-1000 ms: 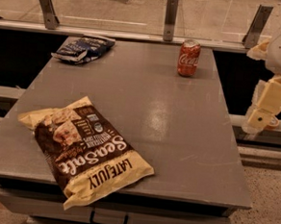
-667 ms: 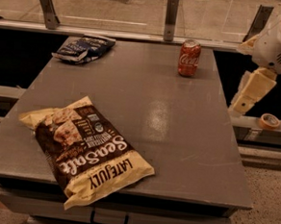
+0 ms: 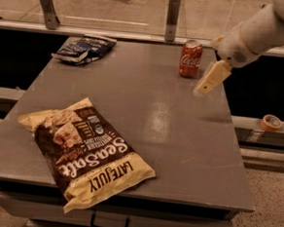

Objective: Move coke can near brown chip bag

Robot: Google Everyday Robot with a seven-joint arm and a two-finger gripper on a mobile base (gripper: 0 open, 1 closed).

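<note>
The red coke can (image 3: 190,58) stands upright at the far right part of the grey table (image 3: 146,116). The brown chip bag (image 3: 85,151), dark brown and cream with "Sea Salt" and "Late July" print, lies flat at the near left corner. My gripper (image 3: 202,89) hangs from the white arm coming in from the upper right. It hovers above the table just right of the can and a little nearer to me, not touching it.
A smaller dark blue bag (image 3: 84,49) lies at the far left corner. A roll of tape (image 3: 271,122) sits on a ledge to the right of the table. A railing with metal posts (image 3: 173,12) runs behind the table.
The arm has swung left from beyond the table's right edge to over the table, bringing the gripper close to the can. The can and bags have not moved.
</note>
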